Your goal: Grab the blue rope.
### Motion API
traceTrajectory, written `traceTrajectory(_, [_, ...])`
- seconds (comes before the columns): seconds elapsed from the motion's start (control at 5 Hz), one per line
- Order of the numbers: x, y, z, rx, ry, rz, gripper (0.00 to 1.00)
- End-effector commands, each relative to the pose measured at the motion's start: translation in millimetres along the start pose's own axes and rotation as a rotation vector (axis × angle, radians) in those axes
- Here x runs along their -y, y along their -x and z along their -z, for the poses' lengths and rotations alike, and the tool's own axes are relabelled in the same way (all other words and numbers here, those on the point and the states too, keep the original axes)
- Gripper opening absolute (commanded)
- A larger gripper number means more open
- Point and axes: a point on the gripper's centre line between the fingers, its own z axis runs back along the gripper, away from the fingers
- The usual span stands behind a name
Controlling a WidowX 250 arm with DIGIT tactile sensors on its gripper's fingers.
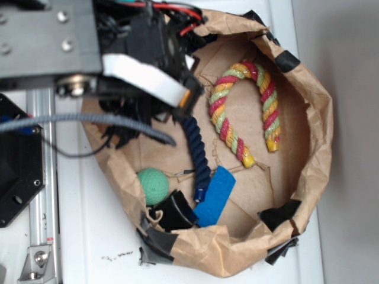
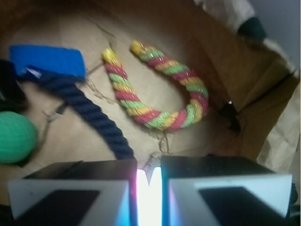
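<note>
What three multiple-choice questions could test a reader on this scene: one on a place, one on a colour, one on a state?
1. Where does the blue rope lie?
A. inside the paper bag
B. on the white table
C. on the ball

2. Which colour is the ball?
A. red
B. green
C. yellow

3. How does the striped rope lie?
A. straight
B. knotted
C. bent in an arch

Answers: 1 A, brown bag walls surround it; 2 B, both views show it green; 3 C, both its ends point the same way.
</note>
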Motion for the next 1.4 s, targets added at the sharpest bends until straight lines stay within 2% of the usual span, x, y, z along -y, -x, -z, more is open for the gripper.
traceTrajectory(0.0, [2,-18,6,-0.011,0.079,-0.043,0.26])
traceTrajectory(0.2, [11,-15,37,-0.009,0.214,0.055,1.0])
traceTrajectory(0.4, [26,-14,68,-0.05,0.339,0.144,1.0])
traceTrajectory(0.6, [32,-7,78,-0.052,0.349,0.225,1.0])
traceTrajectory(0.8, [34,-2,85,-0.002,0.337,0.304,1.0])
traceTrajectory(1.0, [36,-5,91,-0.011,0.321,0.356,1.0])
traceTrajectory(1.2, [37,-6,95,-0.051,0.284,0.365,0.62])
